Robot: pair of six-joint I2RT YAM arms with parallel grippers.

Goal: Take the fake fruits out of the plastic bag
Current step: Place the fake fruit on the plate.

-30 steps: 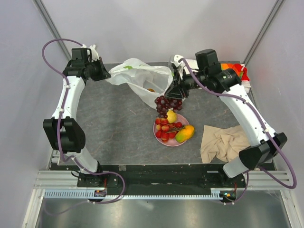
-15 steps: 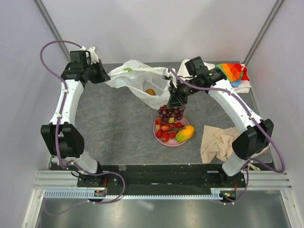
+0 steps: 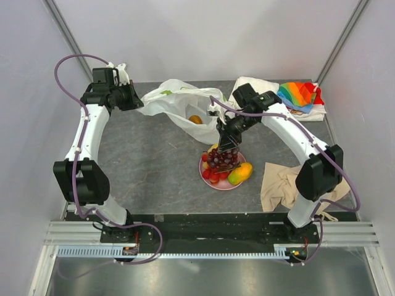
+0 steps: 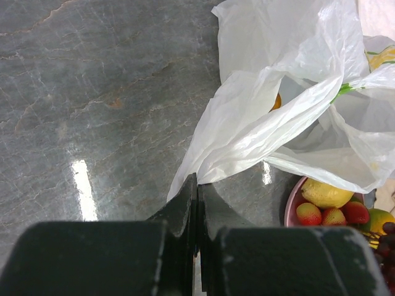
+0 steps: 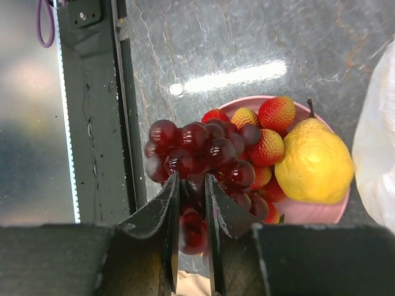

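Grape bunch (image 5: 197,154) clamped in the right jaws, just over the fruit-filled pink plate (image 5: 308,211); overhead, an orange (image 3: 195,119) shows inside the plastic bag (image 3: 173,102), pinched by the outstretched left jaws, far across the bench (image 3: 148,160).

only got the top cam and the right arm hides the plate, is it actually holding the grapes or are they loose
observer: holding. in the right wrist view the right fingers are clamped on the grape bunch, which hangs by the pink plate. can't tell if it touches.
operator: and the left, does it have the bag
observer: yes. in the left wrist view the left fingers are shut on a pulled-out corner of the plastic bag.
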